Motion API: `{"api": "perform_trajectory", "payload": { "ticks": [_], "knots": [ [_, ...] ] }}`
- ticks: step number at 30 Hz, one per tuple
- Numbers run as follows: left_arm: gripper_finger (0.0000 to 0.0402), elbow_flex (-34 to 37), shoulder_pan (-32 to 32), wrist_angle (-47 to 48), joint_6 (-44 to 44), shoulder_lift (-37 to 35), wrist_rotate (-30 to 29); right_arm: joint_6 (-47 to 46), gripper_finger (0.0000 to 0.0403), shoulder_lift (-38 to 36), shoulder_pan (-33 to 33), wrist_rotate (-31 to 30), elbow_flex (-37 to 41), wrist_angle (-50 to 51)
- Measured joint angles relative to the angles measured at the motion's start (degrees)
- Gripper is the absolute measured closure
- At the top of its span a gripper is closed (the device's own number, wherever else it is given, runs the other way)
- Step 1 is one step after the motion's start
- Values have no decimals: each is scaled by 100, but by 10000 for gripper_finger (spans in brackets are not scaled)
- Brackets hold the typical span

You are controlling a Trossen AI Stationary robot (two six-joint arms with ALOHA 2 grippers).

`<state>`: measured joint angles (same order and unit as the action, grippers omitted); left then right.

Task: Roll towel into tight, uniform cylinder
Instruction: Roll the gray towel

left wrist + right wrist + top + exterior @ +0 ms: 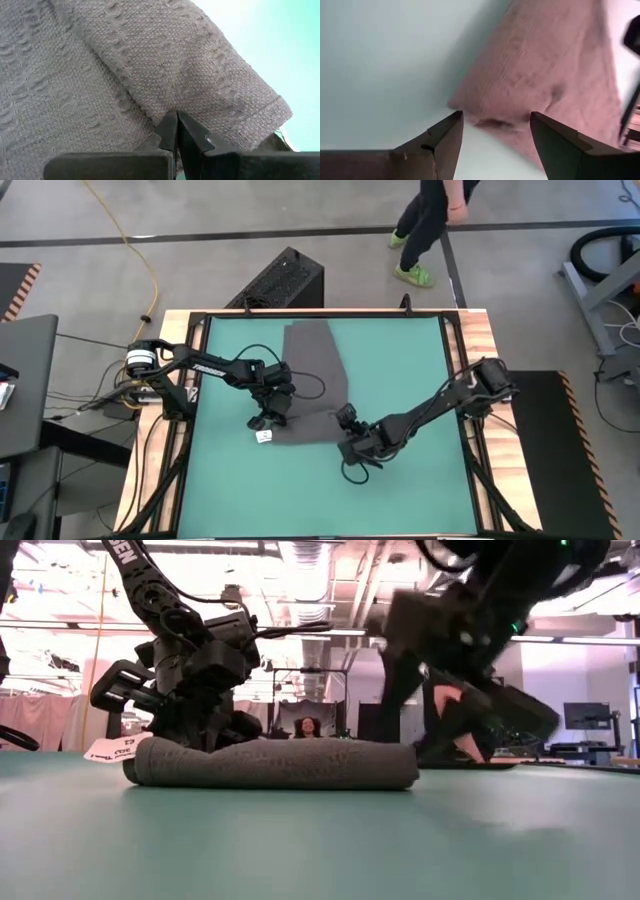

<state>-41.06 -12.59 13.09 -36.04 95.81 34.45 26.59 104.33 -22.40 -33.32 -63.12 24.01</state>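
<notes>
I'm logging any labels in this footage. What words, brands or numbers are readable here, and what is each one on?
Left arm, low view: white letters reading about "EN"; the rest is cut off at the picture's top.
White tag at the end of the rolled towel: dark print, too small to read.
Left arm's forearm, high view: pale lettering, too small to read.
Both wrist views: no text.

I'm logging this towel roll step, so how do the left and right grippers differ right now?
The left gripper has its fingers closed together, pressing on the towel; the right gripper has its fingers spread open. The left sits at the rolled end near the white tag, the right at the opposite end. Both are low on the teal mat.
</notes>
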Motion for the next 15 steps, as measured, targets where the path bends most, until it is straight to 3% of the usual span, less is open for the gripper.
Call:
{"api": "perform_trajectory", "payload": {
  "ticks": [3, 15],
  "knots": [
    [401, 0, -1, -1, -62, 0, 1, -24, 145, 5, 5, 319, 12, 214],
    [401, 0, 1, -12, -179, 0, -3, 130, 145, 3, 129, 192, 169, -290]
  ]
}}
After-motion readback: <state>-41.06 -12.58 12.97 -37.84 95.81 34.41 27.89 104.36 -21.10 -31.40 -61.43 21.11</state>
